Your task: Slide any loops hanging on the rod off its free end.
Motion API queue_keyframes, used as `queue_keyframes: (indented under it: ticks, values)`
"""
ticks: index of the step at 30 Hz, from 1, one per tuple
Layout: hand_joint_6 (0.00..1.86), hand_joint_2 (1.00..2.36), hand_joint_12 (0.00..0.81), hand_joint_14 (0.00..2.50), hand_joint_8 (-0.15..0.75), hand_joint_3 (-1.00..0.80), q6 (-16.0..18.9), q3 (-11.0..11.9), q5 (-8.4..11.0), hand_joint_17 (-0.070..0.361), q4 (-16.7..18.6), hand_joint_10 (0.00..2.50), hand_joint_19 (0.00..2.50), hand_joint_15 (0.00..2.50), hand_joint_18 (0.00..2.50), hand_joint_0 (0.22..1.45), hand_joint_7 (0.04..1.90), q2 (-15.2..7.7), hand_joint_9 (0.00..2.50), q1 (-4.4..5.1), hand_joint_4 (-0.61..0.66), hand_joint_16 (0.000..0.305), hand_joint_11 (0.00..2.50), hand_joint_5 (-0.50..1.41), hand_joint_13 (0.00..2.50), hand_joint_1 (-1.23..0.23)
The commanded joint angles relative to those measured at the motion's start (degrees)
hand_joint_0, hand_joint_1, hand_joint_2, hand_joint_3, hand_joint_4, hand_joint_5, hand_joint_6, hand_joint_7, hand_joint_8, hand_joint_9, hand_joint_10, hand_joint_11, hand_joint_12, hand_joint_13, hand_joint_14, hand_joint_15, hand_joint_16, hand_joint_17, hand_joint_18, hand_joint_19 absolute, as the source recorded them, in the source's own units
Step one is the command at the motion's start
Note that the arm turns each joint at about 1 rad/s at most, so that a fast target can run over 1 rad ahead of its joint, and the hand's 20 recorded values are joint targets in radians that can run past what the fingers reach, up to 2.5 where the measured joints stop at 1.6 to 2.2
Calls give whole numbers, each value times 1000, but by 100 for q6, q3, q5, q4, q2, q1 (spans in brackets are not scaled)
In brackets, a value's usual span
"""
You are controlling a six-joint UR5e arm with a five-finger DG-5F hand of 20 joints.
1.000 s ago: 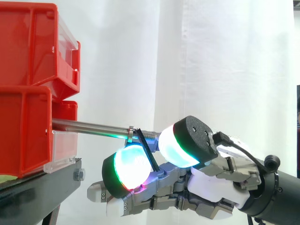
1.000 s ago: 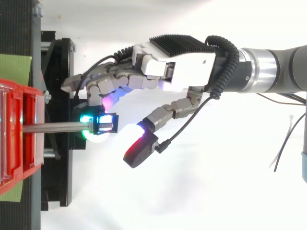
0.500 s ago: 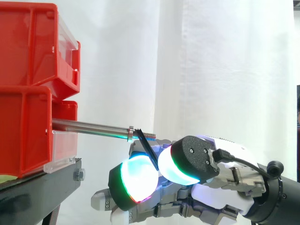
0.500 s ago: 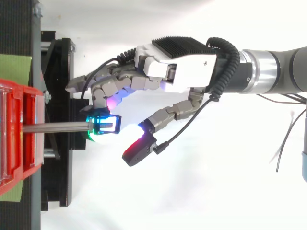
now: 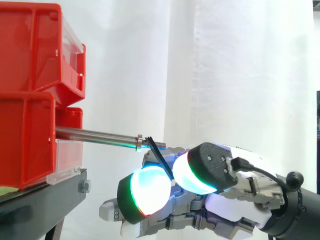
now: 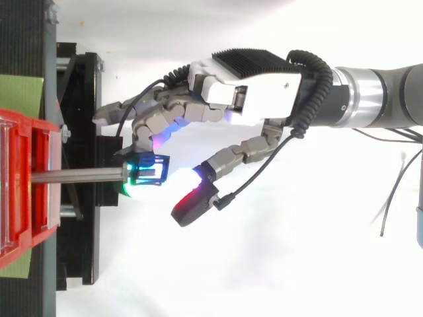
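Under the free end of the bare steel rod (image 5: 95, 135), entry one: the robot hand (image 5: 235, 200), held low, with the arm entering from the right and the fingers reaching towards the stand. I log it as open: the fingers are loosely bent, the thumb is splayed aside, and nothing is pinched.

Entry two: a thin black rectangular loop (image 5: 159, 159), hung on the rod's threaded tip. It slants down beside a green-cyan glowing fingertip (image 5: 147, 192).

Entry three: stacked red plastic bins (image 5: 25, 140) holding the rod, on a black stand (image 5: 45, 200).
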Motion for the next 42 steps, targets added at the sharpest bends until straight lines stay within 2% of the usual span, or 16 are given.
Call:
queue_keyframes:
  ticks: [1, 4, 6, 9, 19, 21, 23, 25, 28, 35, 42]
  values:
    - [675, 1000, 351, 0, 290, -500, 6, 1, 0, 111, 51, 6, 266, 24, 423, 518, 1083, 0, 816, -3, 195, 50, 183, -95, 373, -572]
    - [648, 1000, 353, 0, 289, -500, 15, 1, 0, 112, 68, 6, 267, 26, 426, 513, 1112, 0, 820, -3, 196, 50, 176, -90, 375, -533]
    - [628, 1001, 336, 0, 280, -487, 15, 1, 0, 105, 59, 6, 281, 30, 415, 568, 1149, 0, 829, -3, 184, 47, 181, -85, 380, -489]
    - [609, 1010, 331, 0, 276, -377, 32, 1, 0, 101, 33, 7, 277, 30, 428, 629, 1197, 0, 844, -11, 169, 45, 190, -77, 402, -513]
    - [634, 1015, 329, 2, 281, -241, 15, 1, 0, 101, 59, 7, 280, 33, 477, 630, 1192, 0, 878, -3, 193, 45, 198, -75, 426, -576]
    - [637, 1015, 331, 0, 280, -248, 15, 1, 0, 101, 59, 10, 279, 37, 480, 625, 1188, 0, 879, -3, 195, 45, 208, -77, 429, -594]
    - [654, 1009, 332, 0, 279, -368, 15, 1, 0, 102, 59, 8, 283, 44, 485, 587, 1154, 0, 881, -3, 185, 45, 210, -85, 434, -668]
    - [654, 1004, 336, 0, 281, -440, 15, 1, 0, 104, 59, 8, 279, 44, 491, 558, 1140, 0, 880, -3, 184, 46, 205, -85, 436, -601]
    - [591, 1001, 340, 0, 278, -500, 15, 1, 0, 106, 59, 6, 278, 37, 469, 545, 1221, 9, 832, -3, 176, 47, 170, -76, 409, -497]
    - [563, 1000, 337, 0, 278, -500, -3, 1, 0, 105, 33, 6, 292, 39, 461, 559, 1257, 0, 825, -3, 167, 47, 168, -70, 399, -410]
    - [564, 1011, 328, 0, 277, -345, -3, 1, 0, 102, 33, 6, 298, 43, 472, 632, 1267, 0, 845, -20, 157, 45, 178, -66, 421, -505]
